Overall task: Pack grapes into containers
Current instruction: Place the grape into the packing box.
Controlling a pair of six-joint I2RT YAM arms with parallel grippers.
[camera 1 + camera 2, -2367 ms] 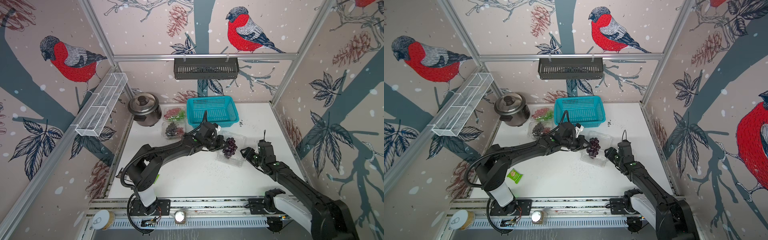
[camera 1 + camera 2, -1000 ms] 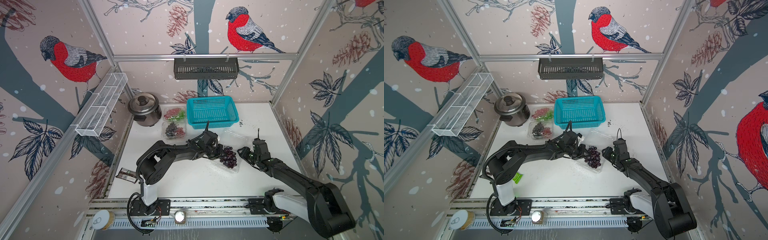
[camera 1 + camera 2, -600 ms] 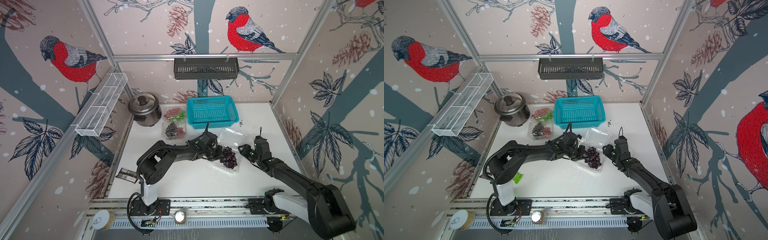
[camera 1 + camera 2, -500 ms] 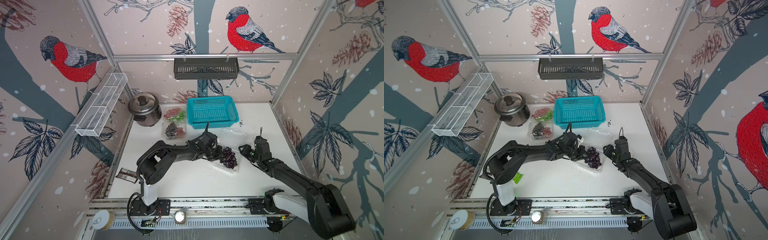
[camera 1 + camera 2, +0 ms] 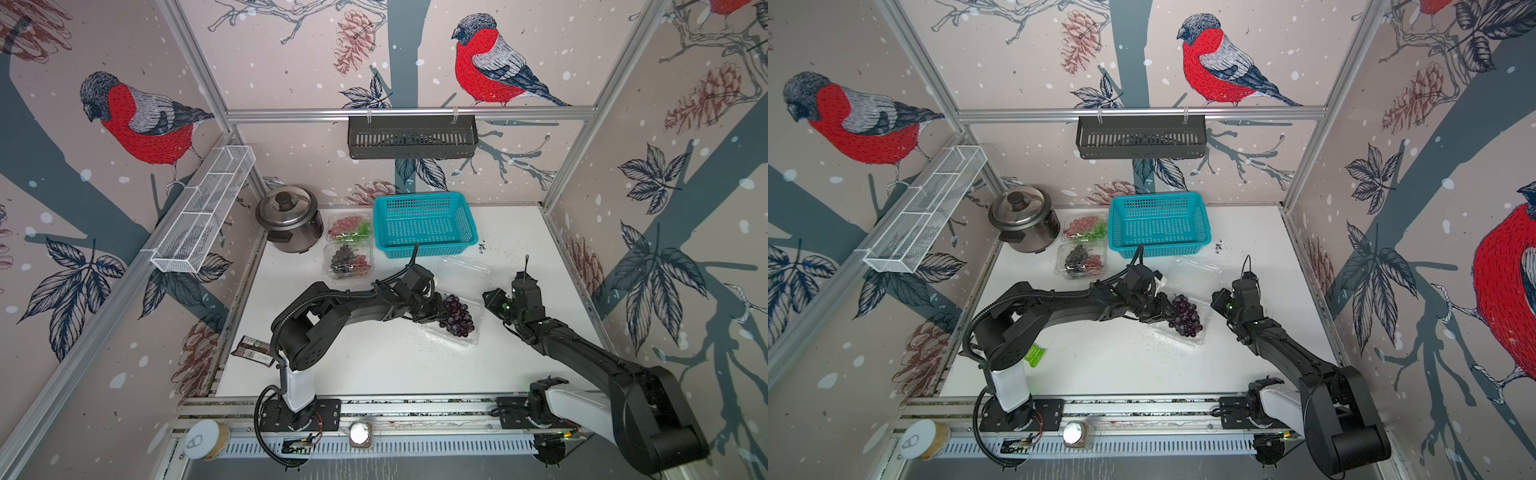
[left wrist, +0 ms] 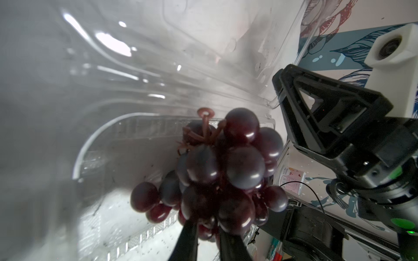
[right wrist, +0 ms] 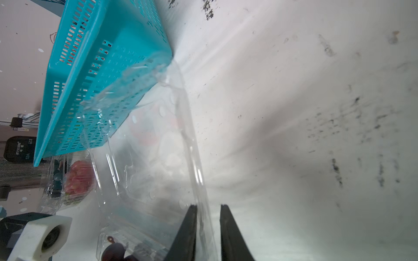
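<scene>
Open punnet [image 5: 465, 272]: dark bunch [image 5: 458, 318]; 2 rear punnets [image 5: 327, 270]: mixed grapes [image 5: 347, 259].

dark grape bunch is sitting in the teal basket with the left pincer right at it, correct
No. The dark grape bunch sits in the open clear container, nearer the arms than the teal basket, which holds no grapes; both top views show this. The left pincer is right at it, as you said.

Dark grapes [image 5: 458, 319] in open clamshell [image 5: 465, 270]
</scene>
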